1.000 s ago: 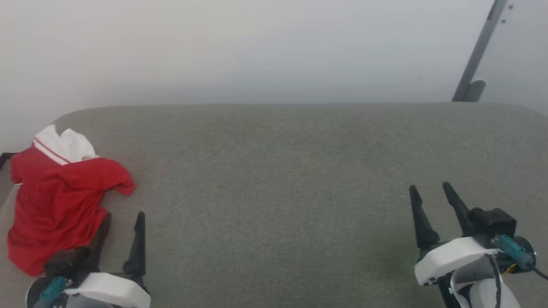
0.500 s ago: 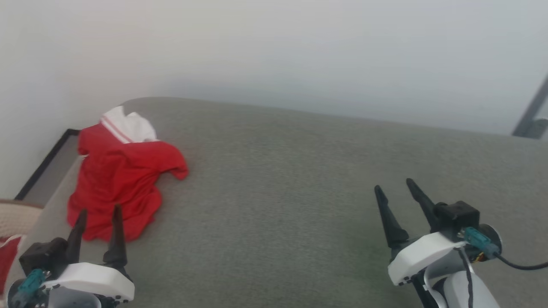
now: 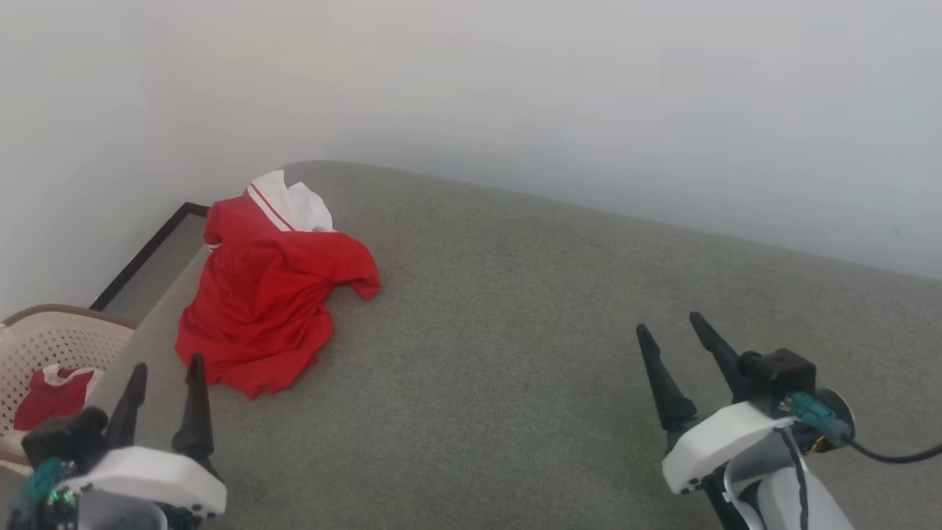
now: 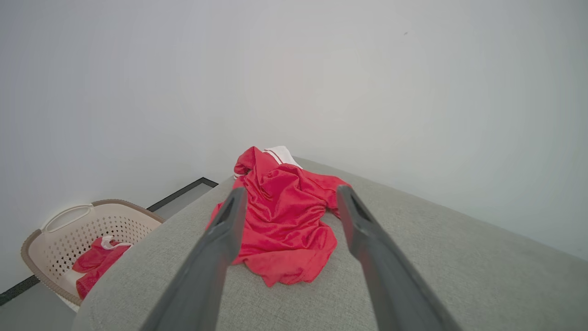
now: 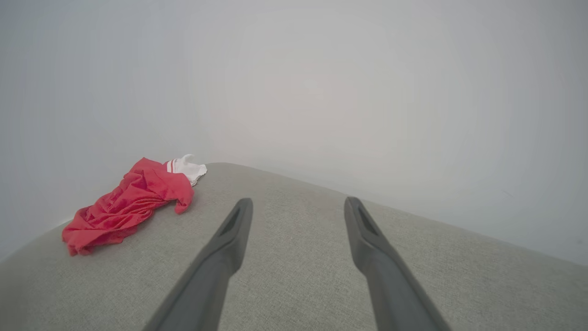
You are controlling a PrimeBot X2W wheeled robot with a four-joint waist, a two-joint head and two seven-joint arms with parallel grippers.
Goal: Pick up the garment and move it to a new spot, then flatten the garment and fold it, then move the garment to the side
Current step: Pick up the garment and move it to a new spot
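The garment, a shiny red jersey with a white panel and red-striped trim at its far end, lies crumpled at the left end of the grey cushioned surface. Its number is hidden in the folds. My left gripper hovers open just short of the garment's near hem, empty. In the left wrist view the garment sits between and beyond the two spread fingers. My right gripper stands open and empty far to the right; its wrist view has the garment off at the left.
A beige perforated laundry basket stands on the floor left of the surface, with another red and white cloth in it; it shows too in the left wrist view. A white wall rises right behind the surface.
The head camera has swung left, so the garment sits further right in view and the basket has appeared. The left gripper has drawn back from the garment's edge.
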